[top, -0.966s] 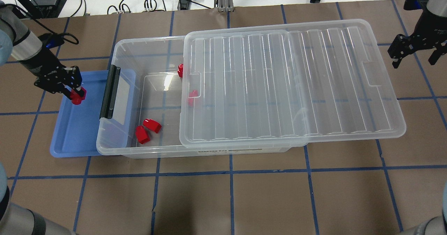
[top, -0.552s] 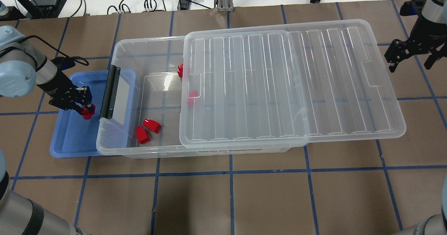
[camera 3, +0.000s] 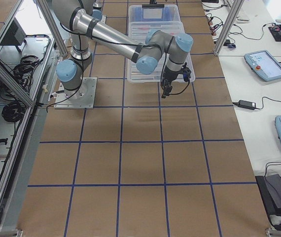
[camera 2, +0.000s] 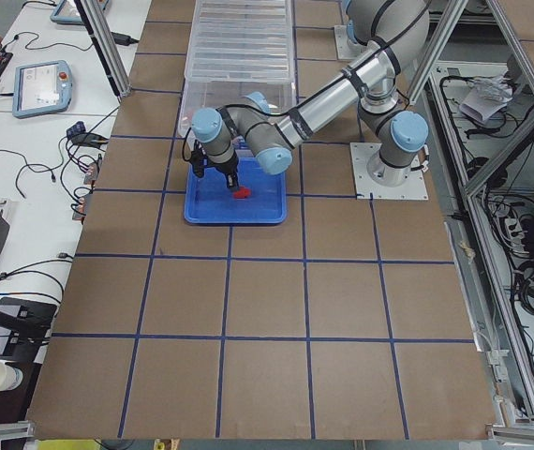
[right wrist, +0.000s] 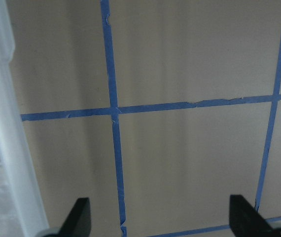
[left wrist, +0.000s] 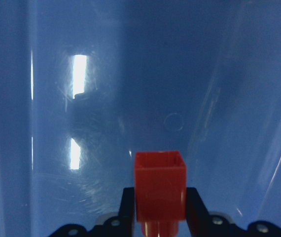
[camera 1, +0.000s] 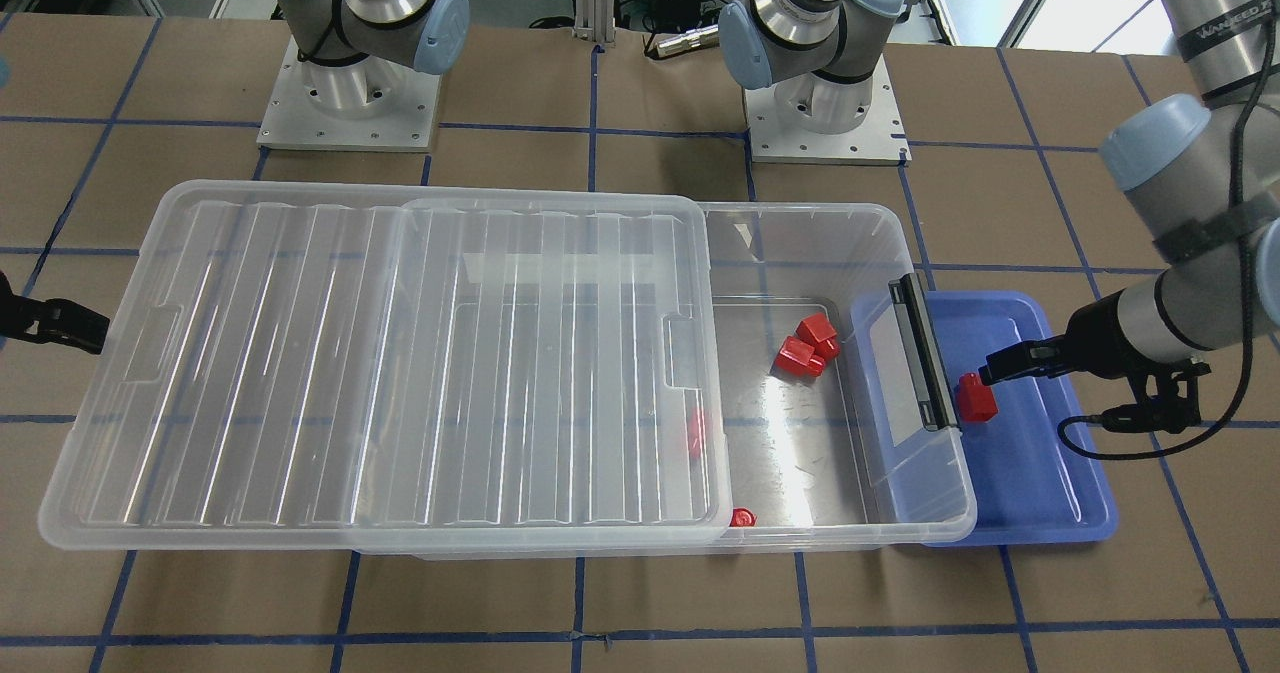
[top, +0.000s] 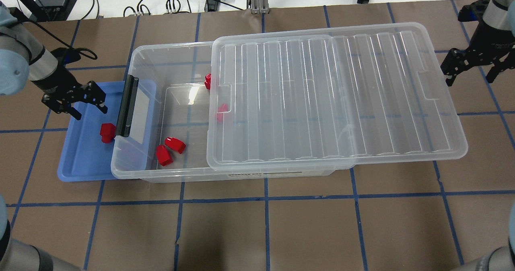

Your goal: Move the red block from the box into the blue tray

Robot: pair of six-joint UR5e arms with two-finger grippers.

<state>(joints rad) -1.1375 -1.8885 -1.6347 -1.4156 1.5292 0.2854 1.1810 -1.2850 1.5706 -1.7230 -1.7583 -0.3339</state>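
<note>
Plainly, the left gripper [top: 90,113] has its jaws apart and holds nothing. It hangs over the blue tray [top: 80,162] with its fingers slanting down and towards the box [top: 169,47].

The red block [top: 107,132] lies free on the tray floor, just ahead of the fingertips on the box side and just beside the black latch bar [top: 126,106]. From the left wrist the block sits framed between the two fingers. Its narrower stud end points back at the wrist, so its long axis runs roughly along the gripper's reach. Whether a pad touches it I cannot tell from that view; the overhead view shows it apart.

By my reading this block is placed, and the coming move is a straight lift away with the fingers held wide so they do not drag it.

The left arm comes in low from the tray's outer side, forearm near level and wrist bent down. Further red blocks [top: 169,149] lie in the box's uncovered end, which this arm is much nearer to.

The clear lid [top: 342,94] covers the rest of the box. Beyond the lid's far short end the right gripper [top: 468,79] points down over bare tabletop [top: 265,230], jaws wide and empty.
</note>
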